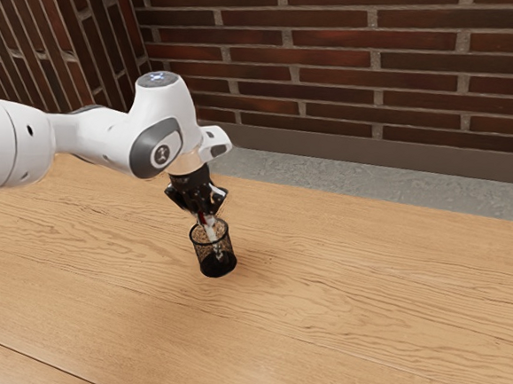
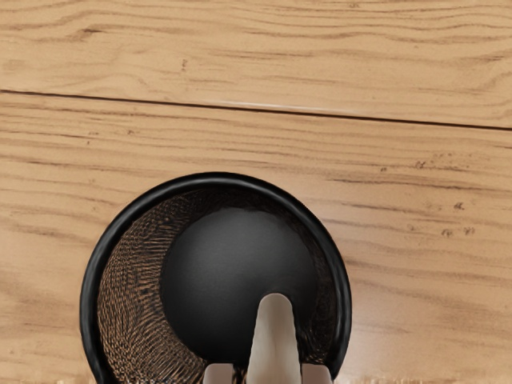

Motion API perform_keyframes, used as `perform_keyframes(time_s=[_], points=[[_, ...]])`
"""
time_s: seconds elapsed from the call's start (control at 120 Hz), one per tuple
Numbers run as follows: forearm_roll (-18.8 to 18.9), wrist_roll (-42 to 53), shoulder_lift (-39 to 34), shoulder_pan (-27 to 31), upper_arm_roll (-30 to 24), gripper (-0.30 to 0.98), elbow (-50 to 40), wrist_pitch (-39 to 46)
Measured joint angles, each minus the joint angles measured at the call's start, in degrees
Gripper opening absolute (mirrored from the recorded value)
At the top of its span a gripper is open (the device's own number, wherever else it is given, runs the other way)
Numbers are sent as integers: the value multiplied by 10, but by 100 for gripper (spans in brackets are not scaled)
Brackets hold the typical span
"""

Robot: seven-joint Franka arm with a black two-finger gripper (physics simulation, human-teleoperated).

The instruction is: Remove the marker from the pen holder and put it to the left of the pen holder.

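Observation:
The black mesh pen holder (image 1: 216,264) stands upright on the table in the exterior view. Right above its rim is my gripper (image 1: 204,216), pointing down and shut on the upper part of the whitish marker (image 1: 212,234), whose lower part is inside the holder. In the wrist view, the fingertips of my gripper (image 2: 267,374) stand close on both sides of the pale marker (image 2: 274,340). The round rim of the pen holder (image 2: 216,179) surrounds the marker's visible end. The marker's upper end is hidden by the hand.
The wooden table (image 1: 363,299) stretches around the holder on every side. A seam runs across its boards (image 2: 320,114). Behind the table's far edge are a grey floor strip (image 1: 372,192) and a brick wall (image 1: 345,69).

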Motion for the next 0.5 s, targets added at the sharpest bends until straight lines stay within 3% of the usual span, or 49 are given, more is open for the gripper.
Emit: perform_keyframes(time_s=[0.2,0.292,0.5], points=[[41,-9,-108,2,30,-10,1,-54],[59,-11,-122,10,46,-9,9,-97],[50,9,56,100,47,-8,172,-254]])
